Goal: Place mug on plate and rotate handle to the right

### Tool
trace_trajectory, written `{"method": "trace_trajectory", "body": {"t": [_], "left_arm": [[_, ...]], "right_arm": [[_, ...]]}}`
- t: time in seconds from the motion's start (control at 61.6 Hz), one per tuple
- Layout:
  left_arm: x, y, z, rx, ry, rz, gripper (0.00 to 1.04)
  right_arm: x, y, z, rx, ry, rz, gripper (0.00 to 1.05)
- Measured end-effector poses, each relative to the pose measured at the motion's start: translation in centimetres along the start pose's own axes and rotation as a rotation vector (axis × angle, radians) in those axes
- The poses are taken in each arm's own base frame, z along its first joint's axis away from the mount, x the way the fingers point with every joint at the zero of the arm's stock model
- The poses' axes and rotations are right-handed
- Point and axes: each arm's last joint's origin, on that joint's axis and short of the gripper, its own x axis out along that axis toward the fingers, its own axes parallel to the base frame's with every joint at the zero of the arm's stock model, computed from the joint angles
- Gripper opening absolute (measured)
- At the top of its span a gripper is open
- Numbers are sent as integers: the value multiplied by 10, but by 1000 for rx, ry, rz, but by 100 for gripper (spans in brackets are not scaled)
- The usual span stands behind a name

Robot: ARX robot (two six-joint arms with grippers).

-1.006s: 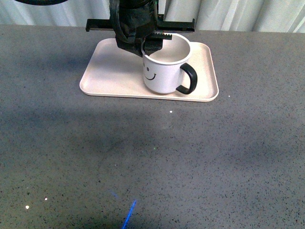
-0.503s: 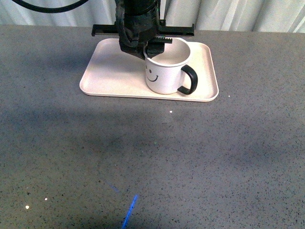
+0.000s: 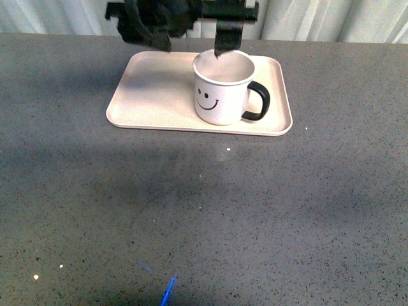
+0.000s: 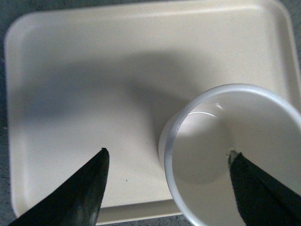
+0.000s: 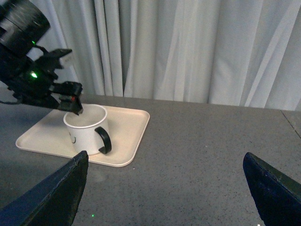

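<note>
The white mug (image 3: 222, 89) with a black smiley face stands upright on the right half of the pale pink-beige plate (image 3: 153, 95). Its black handle (image 3: 258, 101) points right. My left gripper (image 3: 182, 29) is open and empty above the plate's far edge, one finger over the mug's mouth and clear of the rim. In the left wrist view the mug's rim (image 4: 197, 101) lies between the spread fingers of the left gripper (image 4: 168, 153), above the plate (image 4: 94, 70). My right gripper (image 5: 165, 155) is open over bare table, far from the mug (image 5: 84, 129).
The plate sits at the far middle of a grey speckled table (image 3: 204, 210). White curtains (image 5: 188, 47) hang behind the table. A small blue light streak (image 3: 167, 290) lies near the front edge.
My left gripper has let go of the mug's rim, opened wide and risen. The handle has swung a little further to the right.
</note>
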Motion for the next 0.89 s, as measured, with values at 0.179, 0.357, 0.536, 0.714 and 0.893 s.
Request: {"method": "trace_trajectory", "body": {"t": [0.179, 0.357, 0.536, 0.714, 0.893], "left_arm": [[-62, 12, 4, -7, -164, -46, 95], [-75, 32, -16, -7, -600, 214, 75], [-113, 79, -74, -41, -849, 259, 43], [-143, 107, -119, -41, -856, 274, 11], [-162, 121, -155, -29, -836, 267, 1]], "right_arm": [[0, 0, 0, 0, 0, 0, 96], [0, 0, 0, 0, 0, 1, 96], [0, 0, 0, 0, 0, -2, 95], [0, 0, 0, 0, 0, 0, 95], [0, 0, 0, 0, 0, -1, 96]]}}
